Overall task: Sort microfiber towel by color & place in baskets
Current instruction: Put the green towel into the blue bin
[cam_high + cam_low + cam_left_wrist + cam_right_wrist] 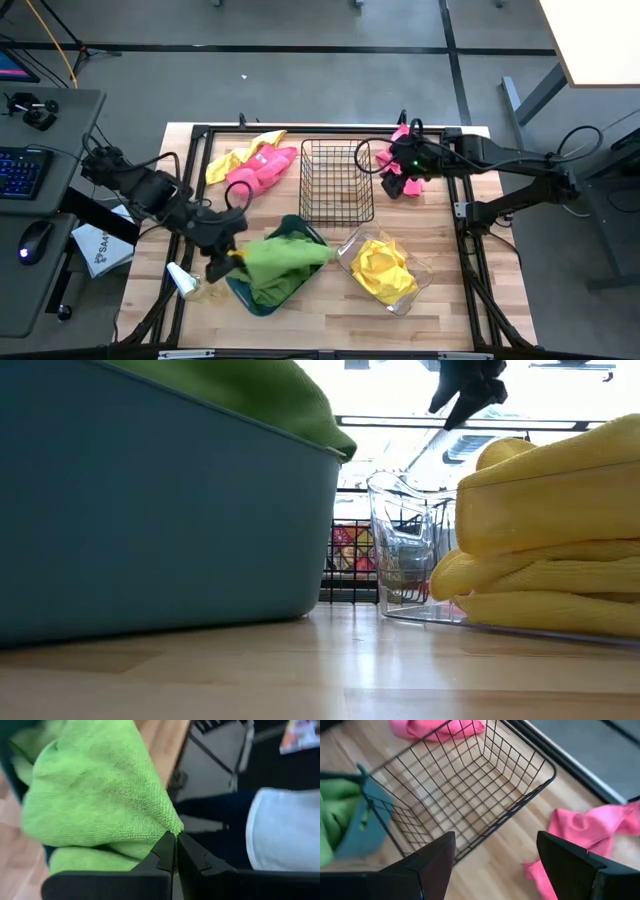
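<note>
A green towel (285, 258) lies heaped over the teal bin (255, 300), near the table's front left. My left gripper (228, 256) is at the bin's left side, shut on a corner of this towel. My right gripper (385, 168) hangs open and empty above the table, between the black wire basket (337, 180) and a pink towel (402, 170). The wire basket shows nothing inside it. The clear bin (418, 268) holds yellow towels (383, 268). Pink and yellow towels (255, 165) lie at the far left. My left gripper pinches one corner of the green towel (172, 826) between its two fingertips (165, 851). Only the tip of the corner is between them. The rest of the towel lies bunched on the other green cloth in the teal bin (10, 765), fairly slack.
The wire basket (470, 785) stands in the middle of the table, with the teal bin (170, 510) and clear bin (405, 550) nearer the front. A small white object (180, 278) lies by the front left. A desk with keyboard and mouse stands left of the table.
</note>
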Robot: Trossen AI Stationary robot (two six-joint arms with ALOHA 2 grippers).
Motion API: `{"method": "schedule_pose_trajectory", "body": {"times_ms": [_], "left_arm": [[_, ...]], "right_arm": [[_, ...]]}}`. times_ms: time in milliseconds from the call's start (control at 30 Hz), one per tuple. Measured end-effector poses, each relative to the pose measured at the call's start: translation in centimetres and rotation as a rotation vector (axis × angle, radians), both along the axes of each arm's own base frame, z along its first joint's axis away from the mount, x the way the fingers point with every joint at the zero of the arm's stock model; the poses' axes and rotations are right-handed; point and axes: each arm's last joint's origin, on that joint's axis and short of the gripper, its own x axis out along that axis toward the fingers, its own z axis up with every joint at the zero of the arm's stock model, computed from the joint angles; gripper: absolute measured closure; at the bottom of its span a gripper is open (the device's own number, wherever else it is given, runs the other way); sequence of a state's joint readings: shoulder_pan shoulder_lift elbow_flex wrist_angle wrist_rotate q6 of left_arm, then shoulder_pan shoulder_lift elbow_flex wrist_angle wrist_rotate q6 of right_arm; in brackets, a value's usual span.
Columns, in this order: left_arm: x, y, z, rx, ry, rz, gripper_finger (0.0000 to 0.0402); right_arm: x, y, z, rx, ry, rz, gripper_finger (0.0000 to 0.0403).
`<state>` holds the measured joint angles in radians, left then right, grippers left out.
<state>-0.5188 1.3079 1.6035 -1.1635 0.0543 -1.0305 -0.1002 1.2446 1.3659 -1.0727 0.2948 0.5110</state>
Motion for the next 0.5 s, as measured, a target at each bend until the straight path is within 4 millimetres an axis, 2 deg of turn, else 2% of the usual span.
{"method": "schedule_pose_trajectory", "body": {"times_ms": [167,367,500], "left_arm": [[-0.5,-0.6,-0.4,-0.036,0.074,-0.127,0.0401],[-2.0,0.0,-1.2,0.013,0.237,-0.216,0.0401],[-1.2,0.4,-1.2,0.101,0.147,-0.235,0.0401]], "right_arm": [[0.3,0.9,0.2,0.098,-0.092,-0.104,0.0126],[0.5,2.6,0.3,0.154,-0.156,-0.164,0.0126],[0.5,3.7,0.3,0.152,-0.175,-0.178,0.0126]]}}
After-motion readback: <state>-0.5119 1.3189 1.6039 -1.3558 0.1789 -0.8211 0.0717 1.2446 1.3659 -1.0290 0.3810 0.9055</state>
